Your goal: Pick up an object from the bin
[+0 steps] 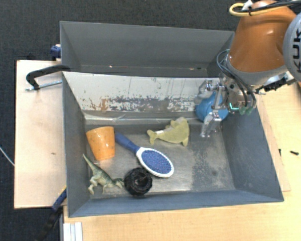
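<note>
The fingers (206, 127) hang in the far right corner of the grey bin (251, 154), below the arm's orange wrist cover (258, 36). They are clenched on a small rounded blue thing (202, 109), which bulges out on their left as the view has it, with a smaller bit of blue showing on their other side. The blue thing sits up against the fingers in front of the scratched back wall, above the bin floor (what kind of thing it is I cannot make out). Nearest to the fingers, just to their left and lower, a pale yellow-green fish-shaped toy (171, 133) lies flat on the floor, apart from them. Further to the left of the fingers and nearer the front wall lies a brush (155, 162) with a blue handle and an oval, white-rimmed blue head. Beyond the brush's handle, well apart from the fingers, an orange cup (101, 142) lies on its side near the left wall. Along the front wall, also well to the left of the fingers, lie a black round thing (138, 181) and, beside it, a green dinosaur figure (99, 177). The stretch of floor straight below the fingers is bare grey metal.
</note>
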Robot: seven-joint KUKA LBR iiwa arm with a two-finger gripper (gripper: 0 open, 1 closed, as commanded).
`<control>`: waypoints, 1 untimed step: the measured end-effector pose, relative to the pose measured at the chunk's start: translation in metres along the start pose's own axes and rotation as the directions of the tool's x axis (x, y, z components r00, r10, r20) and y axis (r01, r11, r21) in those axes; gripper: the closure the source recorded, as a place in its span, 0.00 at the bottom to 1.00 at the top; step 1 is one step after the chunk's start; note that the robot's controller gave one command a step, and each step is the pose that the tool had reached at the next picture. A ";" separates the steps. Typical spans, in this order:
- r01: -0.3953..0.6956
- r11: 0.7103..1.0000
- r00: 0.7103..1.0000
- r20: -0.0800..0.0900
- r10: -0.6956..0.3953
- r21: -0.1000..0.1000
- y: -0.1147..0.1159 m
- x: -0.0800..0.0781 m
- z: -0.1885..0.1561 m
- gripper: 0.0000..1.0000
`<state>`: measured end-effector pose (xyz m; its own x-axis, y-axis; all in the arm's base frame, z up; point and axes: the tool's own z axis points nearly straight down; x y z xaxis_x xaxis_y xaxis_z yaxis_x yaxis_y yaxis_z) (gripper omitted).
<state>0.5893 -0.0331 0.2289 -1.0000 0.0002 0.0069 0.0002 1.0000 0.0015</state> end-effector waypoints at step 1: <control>0.252 0.968 0.968 0.003 -0.252 -0.001 0.075 -0.007 0.070 0.00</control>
<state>0.5954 0.0421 0.1585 -0.9678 -0.2515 0.0035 -0.2515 0.9678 0.0044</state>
